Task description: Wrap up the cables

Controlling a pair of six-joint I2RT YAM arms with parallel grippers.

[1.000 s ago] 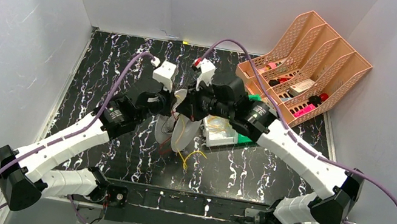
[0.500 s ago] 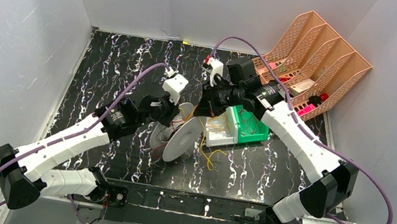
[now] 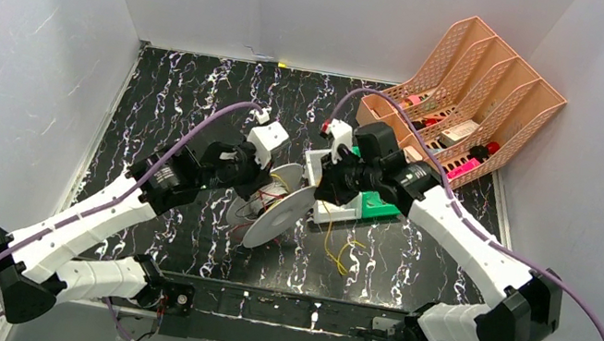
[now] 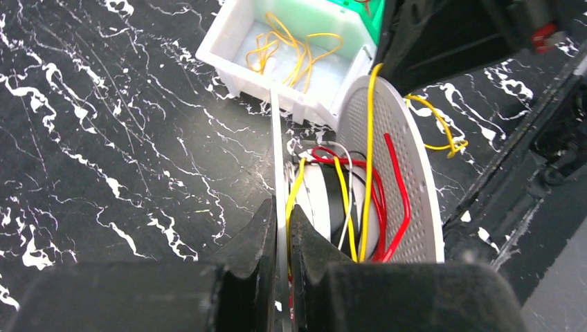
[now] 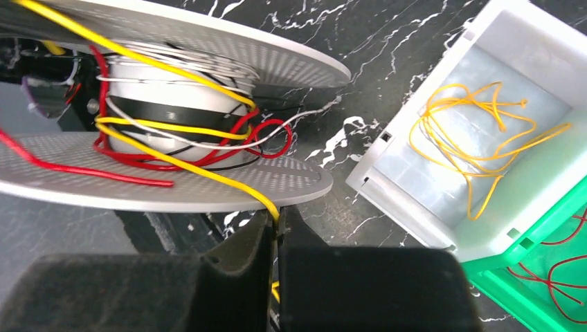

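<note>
The white round spool (image 3: 277, 213) is held off the table, tilted, between the two arms. My left gripper (image 4: 280, 225) is shut on the thin edge of one spool flange (image 4: 408, 166). Red, white and yellow wires are wound round the spool's core (image 5: 173, 90). One yellow cable (image 5: 208, 176) runs off the core over the flange into my right gripper (image 5: 277, 225), which is shut on it just beside the spool. That cable's loose tail (image 3: 339, 257) hangs down to the table. More yellow cables (image 5: 471, 138) lie tangled in the white bin (image 5: 387, 187).
A green bin (image 3: 381, 208) holding red wires adjoins the white bin (image 3: 334, 209). An orange file rack (image 3: 481, 90) with small items stands at the back right. White walls enclose the black marbled table (image 3: 181, 93).
The spool and both grippers have shifted nearer. The right gripper has come down from behind the spool to its right side, drawing the yellow cable; the loose tail has swung right.
</note>
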